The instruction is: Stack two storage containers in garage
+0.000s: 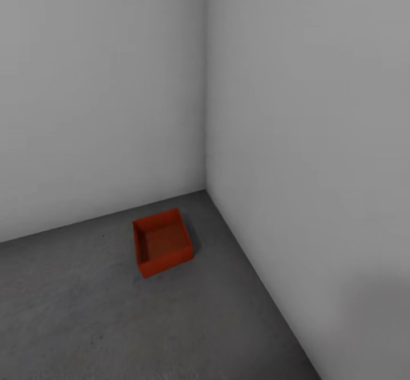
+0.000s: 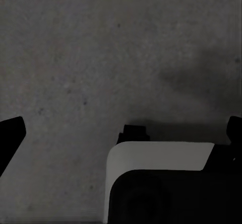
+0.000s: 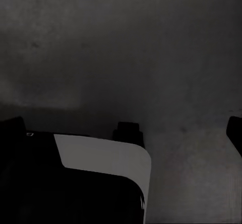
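Observation:
One red-orange storage container sits open side up on the dark grey concrete floor of the garage, close to the corner where two pale grey walls meet. It is empty. The second container is out of view. In the left wrist view my left gripper is open, its dark fingertips spread wide over bare concrete with nothing between them. My right gripper is likewise open over shaded floor, one fingertip at the picture's edge.
Plain grey walls close off the back and right side. Open concrete stretches to the left and front of the container. Part of my white and black gripper housing shows under each wrist camera.

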### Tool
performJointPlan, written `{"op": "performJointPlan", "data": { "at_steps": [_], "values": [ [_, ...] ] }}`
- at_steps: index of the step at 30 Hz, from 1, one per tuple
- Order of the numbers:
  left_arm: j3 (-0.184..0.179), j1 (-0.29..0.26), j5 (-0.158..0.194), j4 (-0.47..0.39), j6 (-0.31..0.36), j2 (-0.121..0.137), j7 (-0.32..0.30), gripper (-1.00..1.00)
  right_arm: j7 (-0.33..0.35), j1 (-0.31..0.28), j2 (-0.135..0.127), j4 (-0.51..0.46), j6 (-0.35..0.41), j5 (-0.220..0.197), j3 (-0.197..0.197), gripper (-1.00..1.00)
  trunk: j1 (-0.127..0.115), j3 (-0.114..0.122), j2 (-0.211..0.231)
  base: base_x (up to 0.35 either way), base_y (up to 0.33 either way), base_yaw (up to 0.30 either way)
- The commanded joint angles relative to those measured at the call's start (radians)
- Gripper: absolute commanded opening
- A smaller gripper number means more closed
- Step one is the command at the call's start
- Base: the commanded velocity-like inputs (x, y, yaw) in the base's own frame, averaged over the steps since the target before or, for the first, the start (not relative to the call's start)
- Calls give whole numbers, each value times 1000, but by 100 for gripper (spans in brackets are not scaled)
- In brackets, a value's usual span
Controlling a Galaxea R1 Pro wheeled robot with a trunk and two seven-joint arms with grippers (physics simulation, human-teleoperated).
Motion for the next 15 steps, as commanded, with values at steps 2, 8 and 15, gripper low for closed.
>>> {"op": "performJointPlan", "data": {
  "at_steps": [2, 8, 15],
  "values": [
    [6, -2, -3, 4, -7, 0, 1, 100, 2, -2, 0, 5, -8, 0, 5, 100, -1, 2, -1, -338, 0, -173],
    [6, -2, -3, 4, -7, 0, 1, 100, 2, -2, 0, 5, -8, 0, 5, 100, -1, 10, -1, -338, 0, -206],
    [6, -2, -3, 4, -7, 0, 1, 100, 2, -2, 0, 5, -8, 0, 5, 100, -1, 19, -1, -338, 0, -211]
  ]
}}
